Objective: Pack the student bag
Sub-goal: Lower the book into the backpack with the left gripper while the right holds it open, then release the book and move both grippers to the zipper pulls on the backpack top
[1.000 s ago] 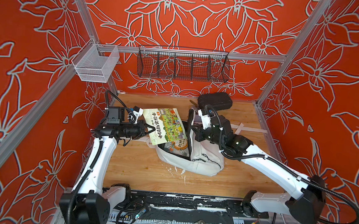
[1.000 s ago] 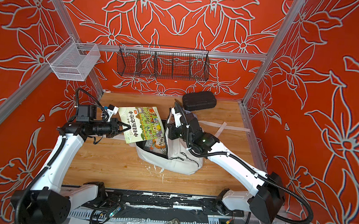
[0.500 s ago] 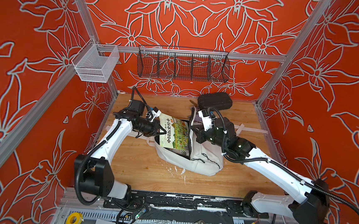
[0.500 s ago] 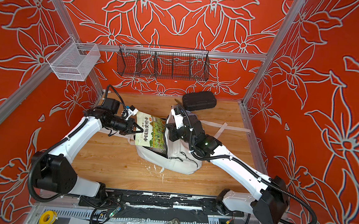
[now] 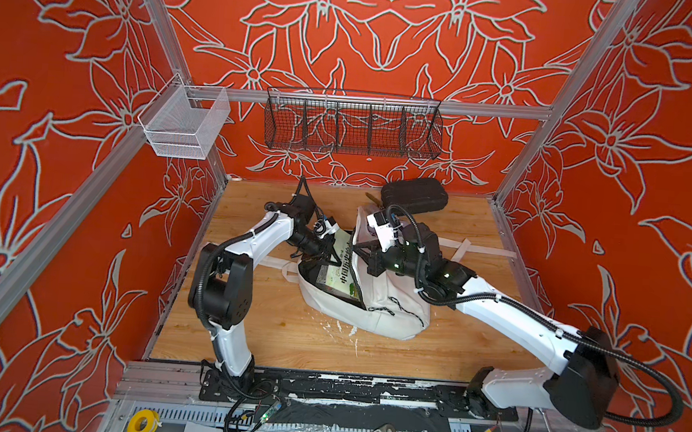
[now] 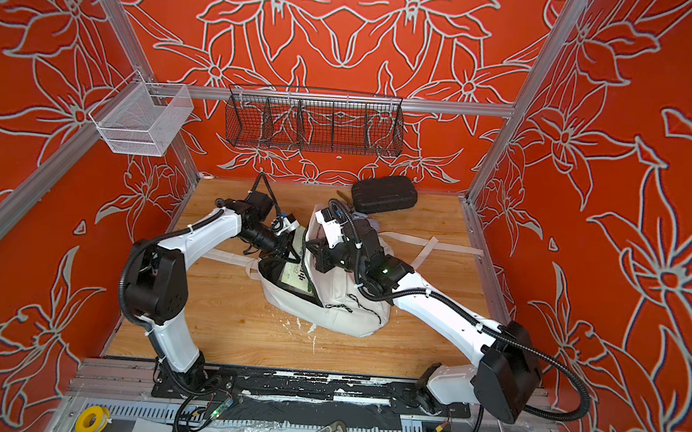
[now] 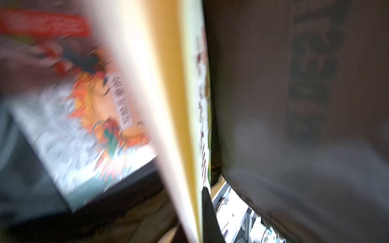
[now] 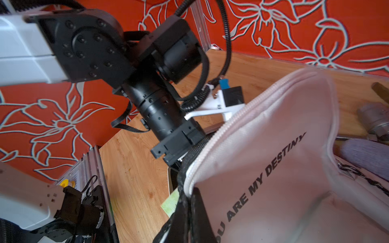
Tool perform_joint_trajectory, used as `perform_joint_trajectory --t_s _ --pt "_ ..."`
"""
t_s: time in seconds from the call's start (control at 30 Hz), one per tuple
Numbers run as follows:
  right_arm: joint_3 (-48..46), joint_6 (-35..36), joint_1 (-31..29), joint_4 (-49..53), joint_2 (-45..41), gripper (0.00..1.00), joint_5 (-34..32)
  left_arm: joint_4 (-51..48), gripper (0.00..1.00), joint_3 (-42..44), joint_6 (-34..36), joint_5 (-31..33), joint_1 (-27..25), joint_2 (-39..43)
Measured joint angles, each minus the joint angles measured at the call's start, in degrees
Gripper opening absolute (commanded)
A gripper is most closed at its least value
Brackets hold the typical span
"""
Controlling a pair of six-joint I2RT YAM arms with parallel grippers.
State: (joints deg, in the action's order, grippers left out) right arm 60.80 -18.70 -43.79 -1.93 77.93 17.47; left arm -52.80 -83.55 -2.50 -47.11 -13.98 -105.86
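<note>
**A:** Over the last second the left claw swung in from 9 o'clock and tipped the book down into the student bag.

**B:** Is it gripping?

**A:** Clenched on the book's upper edge; the green cover stands half inside the opening. The right claw (just beside, at its 3 o'clock) is pinched shut on the zipper rim, holding the flap up.

**B:** Where's the bag?

**A:** Middle of the table, mouth toward 10 o'clock, straps trailing to 9 and 3. A black case lies at its 12 o'clock, near the back wall.
</note>
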Motion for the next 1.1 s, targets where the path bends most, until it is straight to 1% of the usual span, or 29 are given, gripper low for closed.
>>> perform_joint_trajectory --t_s 0.03,0.07,0.1,0.17,0.2,0.23,0.3,0.33,0.43,0.5,0.6,0.63,0.67,0.8,0.87,1.0,1.1 --pt "0.35 -0.17 -0.11 -0.55 0.7 0.0 0.15 -0.37 0.17 -0.7 0.52 0.07 -0.28 -1.38" --pt "0.5 -0.33 -0.17 -1.03 1.18 0.0 0.28 -0.48 0.28 -0.76 1.11 0.37 -0.35 -2.32" --pt "0.59 -0.48 -0.24 -1.53 1.68 0.0 0.57 -0.61 0.36 -0.55 1.38 0.98 -0.35 -2.97" --pt "1.07 -0.76 -0.39 -1.84 2.8 0.0 0.83 -0.55 0.47 0.79 1.44 2.75 -0.33 -3.19" --pt "1.22 -0.83 -0.46 -2.03 3.32 0.02 1.07 -0.61 0.52 1.27 1.22 3.96 -0.28 -2.91" --pt "1.22 -0.83 -0.52 -2.19 3.72 0.11 1.09 -0.24 0.55 1.68 1.05 5.33 -0.26 -2.4" --pt "1.22 -0.72 -0.59 -2.21 4.04 0.19 1.07 0.72 0.61 2.43 0.94 8.74 -0.28 -0.28" --pt "1.22 -0.5 -0.59 -2.21 4.07 0.26 1.05 1.29 0.65 2.82 0.85 10.73 -0.28 1.64" --pt "1.51 1.36 -0.59 -2.19 4.02 0.41 0.85 3.28 0.7 3.69 0.33 16.83 -0.2 8.92" --pt "1.77 3.15 -0.59 -1.36 4.02 0.47 0.48 4.81 0.71 4.31 -0.13 20.79 0.15 14.43" --pt "3.34 6.73 -0.57 1.51 4.0 0.52 0.0 7.3 0.74 6.27 -1.42 25.75 1.38 21.57" --pt "4.17 8.35 -0.55 2.73 4.0 0.57 -0.2 8.15 0.74 7.43 -1.97 27.02 1.95 23.63" --pt "4.98 10.08 -0.5 4.02 4.0 0.59 -0.39 8.81 0.74 8.44 -2.43 27.8 2.29 25.03" --pt "7.85 17.62 0.48 11.04 3.37 0.61 -2.54 9.64 0.74 12.35 -4.02 30.34 3.1 28.55" --pt "9.14 19.82 1.73 14.73 3.37 0.6 -4.66 9.64 0.74 13.57 -4.66 30.97 3.1 29.0" --pt "10.4 20.9 6.23 20.55 3.96 0.6 -9.11 10.73 0.71 15.15 -4.98 30.91 2.75 30.14" --pt "10.97 19.89 10.01 23.17 6.34 0.59 -11.1 12.7 0.66 15.06 -3.93 30.51 0.61 30.34"
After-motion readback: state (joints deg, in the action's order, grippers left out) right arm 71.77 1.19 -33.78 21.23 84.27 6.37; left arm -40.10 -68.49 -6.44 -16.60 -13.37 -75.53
